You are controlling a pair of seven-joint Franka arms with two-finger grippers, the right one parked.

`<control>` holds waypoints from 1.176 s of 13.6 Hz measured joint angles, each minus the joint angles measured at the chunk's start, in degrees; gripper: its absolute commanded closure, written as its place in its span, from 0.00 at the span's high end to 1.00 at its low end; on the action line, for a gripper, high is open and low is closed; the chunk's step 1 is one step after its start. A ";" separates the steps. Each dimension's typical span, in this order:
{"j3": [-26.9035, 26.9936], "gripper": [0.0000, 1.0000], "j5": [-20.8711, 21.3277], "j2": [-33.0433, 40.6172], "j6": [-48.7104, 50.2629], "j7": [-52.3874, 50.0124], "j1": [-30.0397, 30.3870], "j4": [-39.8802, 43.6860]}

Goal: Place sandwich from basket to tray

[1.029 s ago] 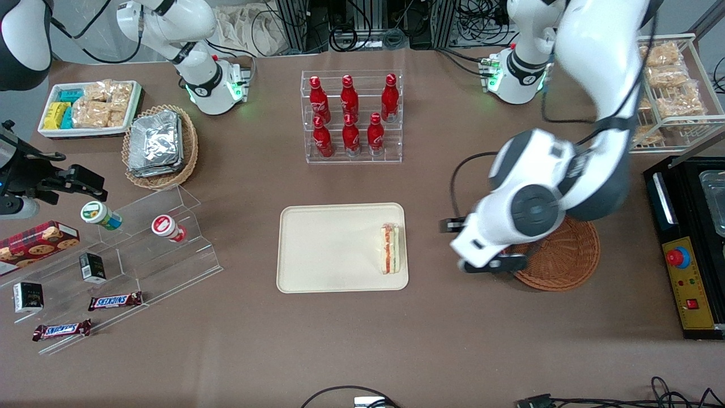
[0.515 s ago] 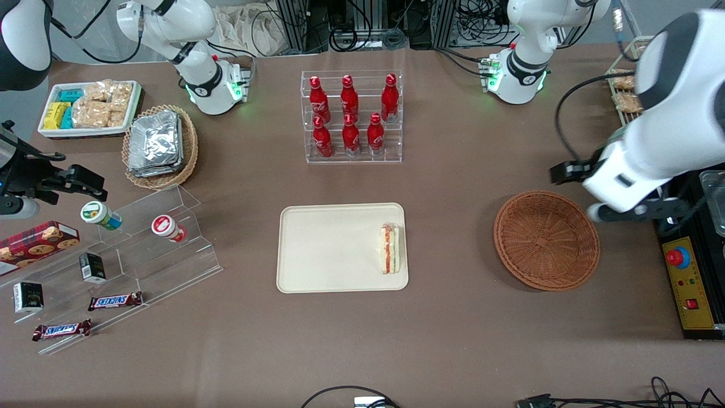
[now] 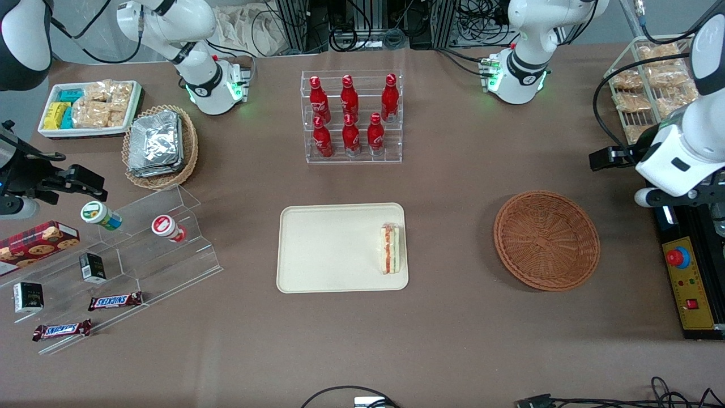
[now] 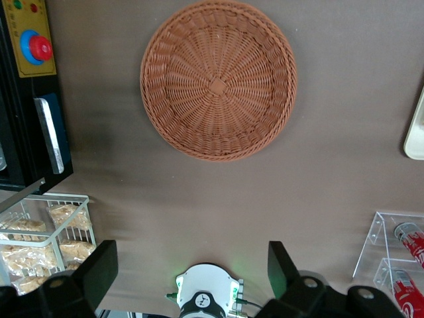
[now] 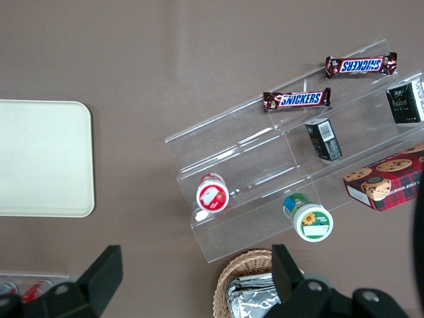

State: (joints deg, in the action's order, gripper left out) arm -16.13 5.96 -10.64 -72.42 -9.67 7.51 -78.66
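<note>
The brown table [image 3: 453, 340] bears a cream-beige rectangular plastic tray [image 3: 328, 243]. The white-bread sandwich wedge [image 3: 390, 248] lies on it, well apart from the gripper [image 4: 192, 268], spread wide and empty, raised above the empty reddish-brown round wicker basket [image 4: 218, 79], toward the working arm's end. Only the front view shows the sandwich.

sandwich [image 3: 390, 248] on tray [image 3: 328, 249], basket [image 3: 546, 239] beside it, gripper [image 4: 192, 275] above table

Even, bright overhead light; my gripper [image 4: 189, 278] is wide open, its fingers sharp, soft shadow hugging the basket [image 3: 546, 240].
</note>
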 measured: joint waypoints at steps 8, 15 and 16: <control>0.00 1.00 -1.14 2.64 -3.13 0.00 0.30 -3.67; 6.05 1.00 -2.18 9.40 -10.31 0.04 -4.96 -12.91; 6.64 1.00 -2.24 10.30 -11.03 0.04 -5.66 -14.08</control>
State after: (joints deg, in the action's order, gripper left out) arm -9.49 3.71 -0.34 -83.45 -9.64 1.86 -92.74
